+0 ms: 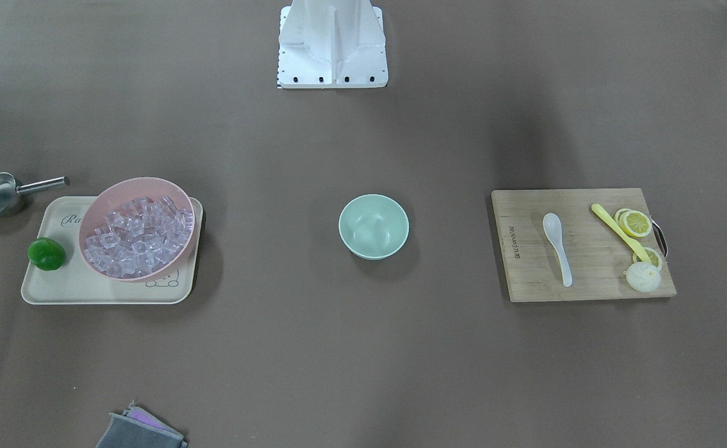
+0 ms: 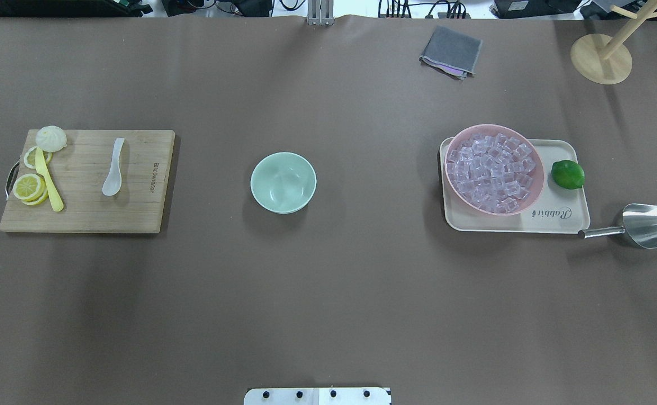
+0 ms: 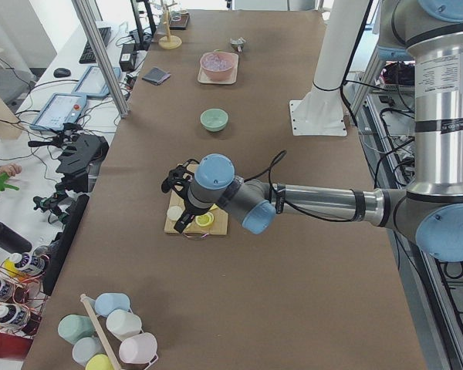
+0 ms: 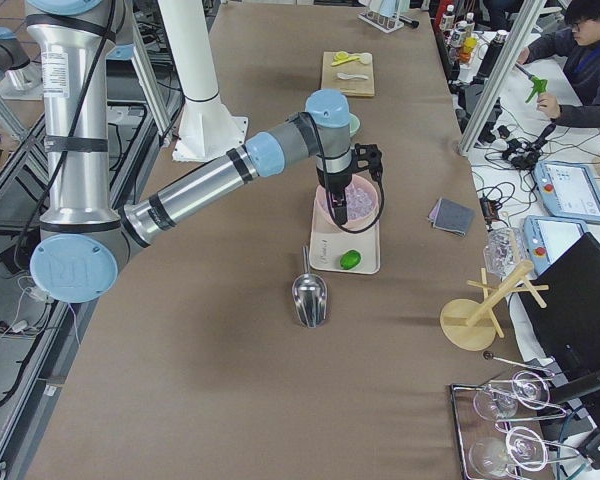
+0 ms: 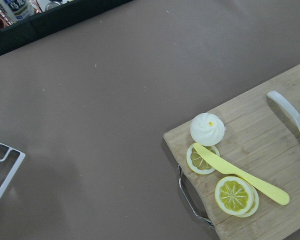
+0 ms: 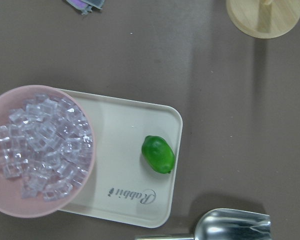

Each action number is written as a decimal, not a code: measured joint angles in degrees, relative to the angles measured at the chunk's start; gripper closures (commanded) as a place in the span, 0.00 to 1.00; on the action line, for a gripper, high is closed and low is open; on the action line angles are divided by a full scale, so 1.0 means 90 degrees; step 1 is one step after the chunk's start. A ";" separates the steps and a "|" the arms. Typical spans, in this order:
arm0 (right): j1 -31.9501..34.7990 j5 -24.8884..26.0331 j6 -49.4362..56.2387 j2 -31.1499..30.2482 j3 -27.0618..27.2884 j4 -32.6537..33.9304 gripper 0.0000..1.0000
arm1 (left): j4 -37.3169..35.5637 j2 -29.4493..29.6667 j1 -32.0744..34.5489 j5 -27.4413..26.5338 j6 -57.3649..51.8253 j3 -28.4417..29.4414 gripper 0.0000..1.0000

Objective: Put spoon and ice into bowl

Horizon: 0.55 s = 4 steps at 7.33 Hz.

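The white spoon (image 2: 113, 169) lies on a wooden cutting board (image 2: 137, 214) at the table's left; it also shows in the front view (image 1: 557, 242) and the left wrist view (image 5: 295, 117). The mint-green bowl (image 2: 283, 182) stands empty mid-table (image 1: 373, 225). Ice cubes (image 2: 491, 171) fill a pink bowl (image 2: 541, 174), seen also in the right wrist view (image 6: 37, 142). My left gripper (image 3: 175, 182) hangs over the board's outer end. My right gripper (image 4: 342, 190) hangs over the tray's lime end. I cannot tell whether either is open or shut.
A yellow knife (image 2: 48, 180), lemon slices (image 2: 29, 187) and a white bun (image 2: 50, 138) share the board. The pink bowl and a lime (image 2: 567, 174) sit on a cream tray (image 2: 553, 216). A steel scoop (image 2: 643, 225), grey cloth (image 2: 451, 52) and wooden stand (image 2: 601, 59) lie right.
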<state>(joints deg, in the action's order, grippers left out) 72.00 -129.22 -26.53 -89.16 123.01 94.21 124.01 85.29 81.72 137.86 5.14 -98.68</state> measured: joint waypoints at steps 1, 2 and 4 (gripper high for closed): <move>-0.0601 0.0534 -0.0872 0.0338 0.0052 0.0001 0.00 | 0.0002 0.0151 -0.0362 -0.0049 0.0616 0.0012 0.02; -0.1164 0.1022 -0.1657 0.0658 0.0055 0.0003 0.00 | -0.0010 0.0310 -0.0713 -0.0212 0.1279 0.0028 0.02; -0.2128 0.1963 -0.3091 0.1163 -0.0039 0.0009 0.00 | -0.0013 0.0815 -0.1535 -0.0808 0.2818 0.0203 0.03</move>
<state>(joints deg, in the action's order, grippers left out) 52.85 -111.55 -54.35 -78.70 122.66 94.29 123.89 92.62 67.91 130.59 30.51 -96.85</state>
